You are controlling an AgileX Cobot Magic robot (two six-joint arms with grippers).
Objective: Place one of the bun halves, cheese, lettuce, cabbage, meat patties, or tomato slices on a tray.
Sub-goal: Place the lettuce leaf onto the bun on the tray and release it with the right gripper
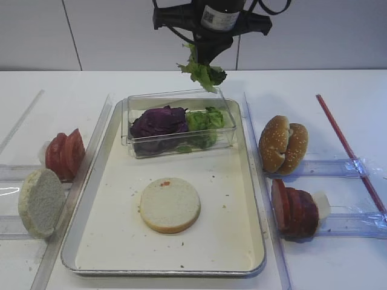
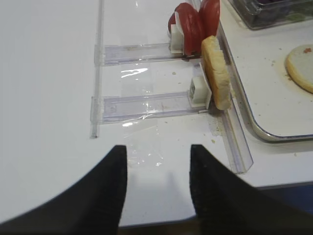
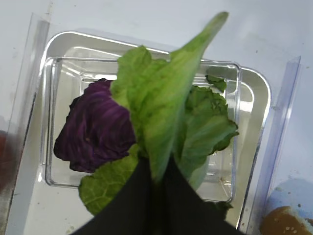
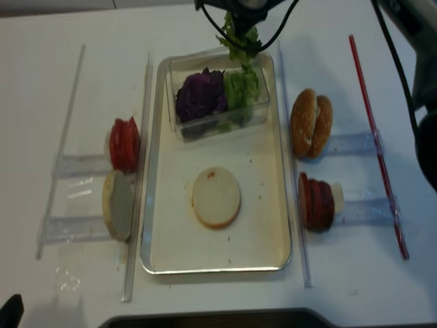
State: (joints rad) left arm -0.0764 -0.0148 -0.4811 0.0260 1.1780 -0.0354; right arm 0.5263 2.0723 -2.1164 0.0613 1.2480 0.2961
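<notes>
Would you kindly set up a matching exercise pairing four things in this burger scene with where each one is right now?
Things:
1. lettuce leaf
2. purple cabbage
3. bun half, cut face up
4. sesame bun halves

Places:
A. flat on the tray
B. in the clear box at the tray's far end
C. on edge in a holder right of the tray
D. pinched in the right gripper, above the box

Pairs: 1-D, 2-B, 3-A, 4-C

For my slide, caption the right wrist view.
Right gripper holding a lettuce leaf above the clear box of purple cabbage and lettuce.
</notes>
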